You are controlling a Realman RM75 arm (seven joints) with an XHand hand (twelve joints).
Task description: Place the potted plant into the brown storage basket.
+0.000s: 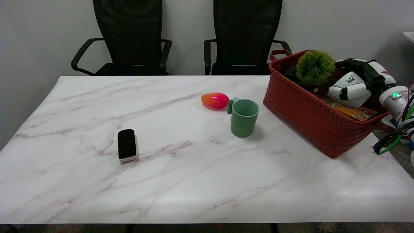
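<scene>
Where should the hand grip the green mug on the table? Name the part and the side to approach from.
Grip the green mug around its body from the right or from above. It stands upright with its mouth open; its handle points back-left toward the red-orange mango, so the right wall is bare and probably easiest to reach.

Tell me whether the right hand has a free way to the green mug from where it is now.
Probably yes, but not straight. The right hand is over the brown basket, by the potted plant; the basket's near wall lies between it and the green mug. Lifted over, nothing else blocks.

Marble table [194,181] with basket [307,119], green mug [244,118], mango [214,100], eraser [126,145].
</scene>
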